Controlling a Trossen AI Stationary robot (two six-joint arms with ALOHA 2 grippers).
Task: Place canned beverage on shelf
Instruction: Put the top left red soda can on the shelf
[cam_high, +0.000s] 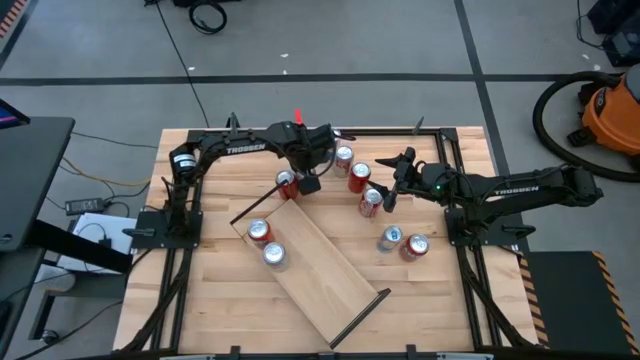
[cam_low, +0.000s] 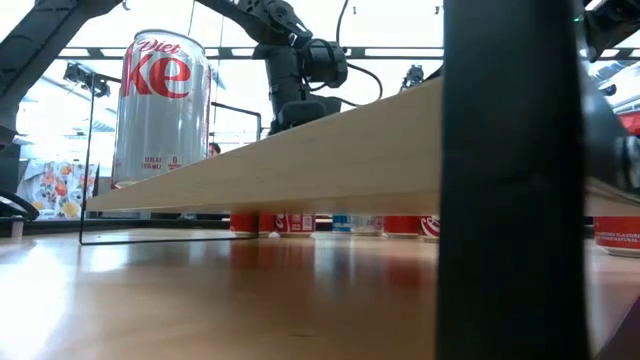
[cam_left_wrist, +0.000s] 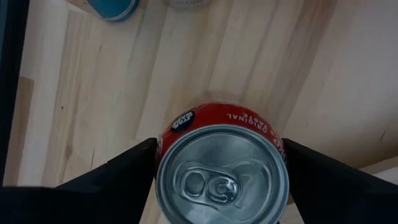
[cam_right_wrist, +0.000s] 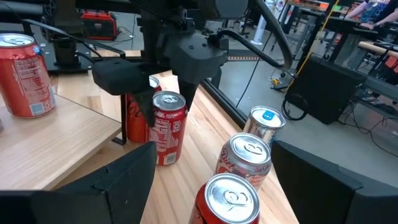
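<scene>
Between the left gripper (cam_left_wrist: 217, 180) fingers stands a red can (cam_left_wrist: 222, 168) — jaws apart, ungripped; off-centre closing could topple it.

1. The long pale wood shelf plank with black rod ends (cam_high: 312, 262) lies diagonally across the middle of the slatted wooden tabletop (cam_high: 440, 310) in the high view, running from centre-left to lower-right.
2. Two silver-topped drink cans (cam_high: 260, 232) (cam_high: 274, 255) stand on the shelf's upper-left end.
3. A red drink can (cam_high: 287, 183) stands just above that end, beside the left gripper (cam_high: 297, 184).
4. Three red cans (cam_high: 343, 157) (cam_high: 359, 176) (cam_high: 371, 201) sit right of centre.
5. The right gripper (cam_high: 388, 196) hangs just right of the lowest of these.
6. Two more cans (cam_high: 390, 238) (cam_high: 415, 246) stand lower right, beside the shelf.
</scene>
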